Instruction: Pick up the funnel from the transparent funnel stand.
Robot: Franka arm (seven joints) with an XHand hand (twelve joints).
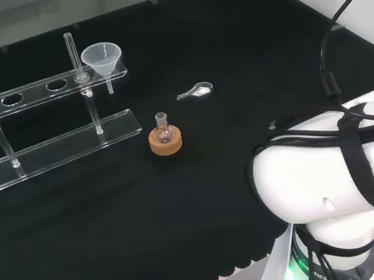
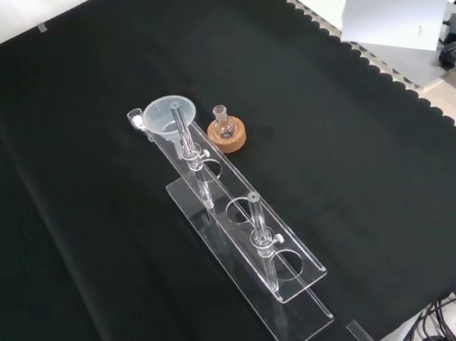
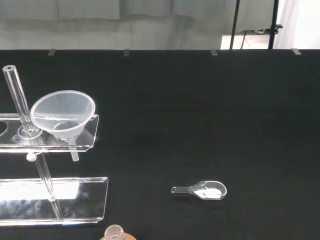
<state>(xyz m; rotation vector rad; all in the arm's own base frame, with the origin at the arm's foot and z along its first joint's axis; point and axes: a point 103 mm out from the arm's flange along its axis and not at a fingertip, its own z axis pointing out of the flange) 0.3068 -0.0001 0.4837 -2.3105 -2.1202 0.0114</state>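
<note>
Clear acrylic makes up the funnel stand (image 1: 51,145), which sits at about ten o'clock in the head view: a base plate, two upright rods, and an upper shelf drilled with round holes. At the shelf's right end the funnel (image 1: 102,59) hangs in the last hole, cone upward and stem poking down through, so the rim carries its weight and it stays upright; a straight lift should free it. Toward the middle, a small flask (image 1: 162,125) sits in a cork ring (image 1: 166,142) that keeps its round bottom from rolling. At about one o'clock from the flask, well apart from the stand, a small clear scoop (image 1: 197,91) lies flat on the black cloth (image 1: 229,47). At four o'clock stand the arm's white links (image 1: 336,172). Whether the hand is open or closed I cannot tell.
</note>
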